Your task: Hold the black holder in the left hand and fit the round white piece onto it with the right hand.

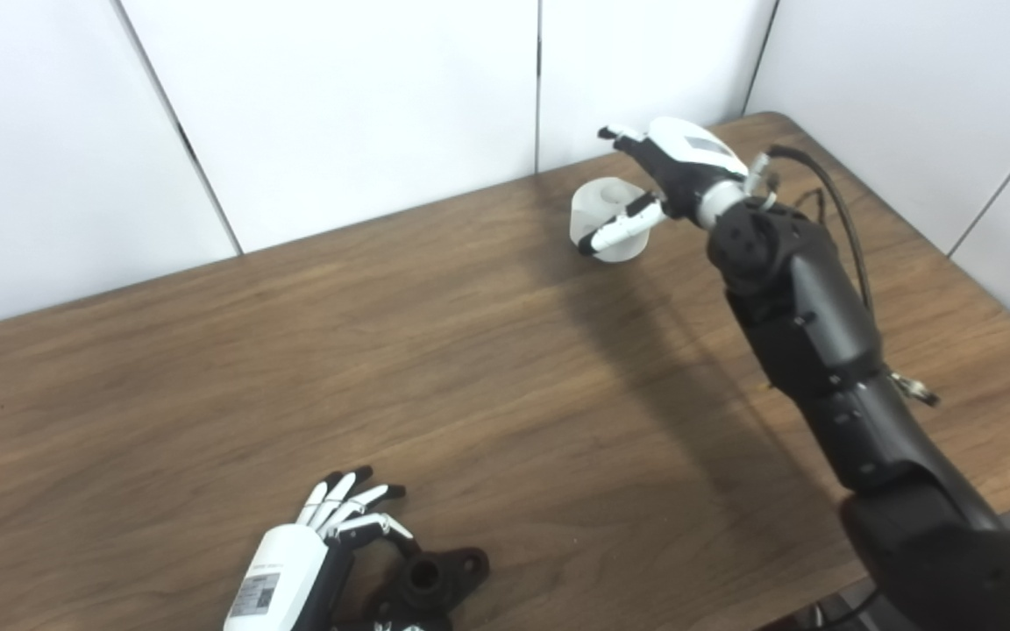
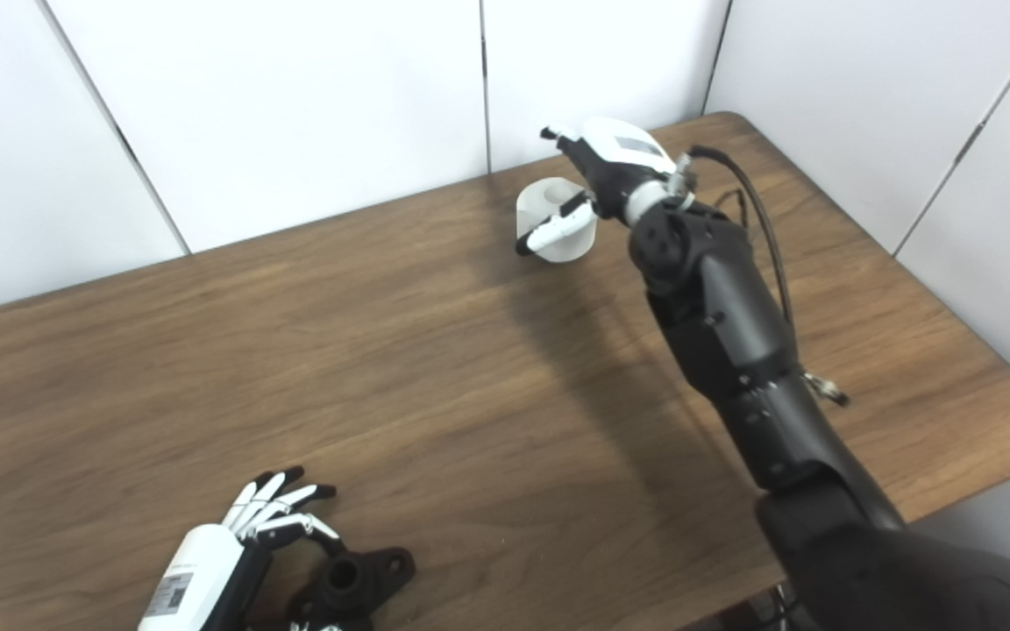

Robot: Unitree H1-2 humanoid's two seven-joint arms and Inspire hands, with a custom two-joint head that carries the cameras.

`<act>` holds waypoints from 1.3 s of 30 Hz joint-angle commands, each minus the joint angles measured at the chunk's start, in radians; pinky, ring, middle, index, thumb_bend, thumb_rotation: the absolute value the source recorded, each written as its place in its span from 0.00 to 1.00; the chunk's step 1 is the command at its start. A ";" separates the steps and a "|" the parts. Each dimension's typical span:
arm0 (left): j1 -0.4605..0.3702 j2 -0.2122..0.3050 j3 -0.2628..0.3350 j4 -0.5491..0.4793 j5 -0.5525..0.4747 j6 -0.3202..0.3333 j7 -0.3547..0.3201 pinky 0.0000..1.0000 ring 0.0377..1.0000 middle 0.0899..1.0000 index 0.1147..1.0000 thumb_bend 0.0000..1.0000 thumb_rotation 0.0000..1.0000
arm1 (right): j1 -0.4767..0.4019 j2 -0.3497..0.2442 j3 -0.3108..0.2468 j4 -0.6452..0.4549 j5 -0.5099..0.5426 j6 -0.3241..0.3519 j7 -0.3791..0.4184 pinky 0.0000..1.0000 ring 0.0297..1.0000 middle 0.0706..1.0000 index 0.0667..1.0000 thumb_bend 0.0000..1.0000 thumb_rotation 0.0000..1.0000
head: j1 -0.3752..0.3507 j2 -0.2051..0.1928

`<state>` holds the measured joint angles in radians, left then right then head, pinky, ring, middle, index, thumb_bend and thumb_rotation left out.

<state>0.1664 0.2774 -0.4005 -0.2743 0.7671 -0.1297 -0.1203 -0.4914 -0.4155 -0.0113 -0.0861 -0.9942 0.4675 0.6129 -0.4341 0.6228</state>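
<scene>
— Holder (image 1: 430, 578)? Lies on bench (image 1: 505, 377) near edge, left hand (image 1: 312, 548) beside, fingers spread, gripping nothing.
— White piece (image 1: 603, 219)? Far from holder, near wall; right hand (image 1: 663, 180) open around, not clasping.

Two head cameras, side by side, looking steeply down and forward over the wooden table (image 1: 487, 350); white wall panels (image 1: 338, 105) fill the top of both views; both arms enter from the bottom edge. Middle distance; nearly the whole tabletop fits. The right eye view sits a little to the right, so everything lies further left in it; the table's far right corner (image 2: 724, 118) and right edge show more fully there. Shared: almost the entire scene, from the left hand (image 1: 312, 543) near the bottom edge to the right hand (image 2: 601, 166) by the far wall.
</scene>
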 commanded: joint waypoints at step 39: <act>0.038 0.015 -0.004 0.032 0.095 0.057 -0.026 1.00 0.96 0.83 0.42 0.51 0.06 | -0.192 0.095 -0.090 0.155 -0.299 0.002 -0.006 0.85 0.96 0.95 0.92 0.93 0.43 | 0.012 -0.001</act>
<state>0.1747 0.2688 -0.4042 -0.2751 0.7954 -0.1291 -0.1000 -0.6163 -0.3214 -0.0811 0.0867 -1.2580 0.4685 0.6055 -0.4218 0.6213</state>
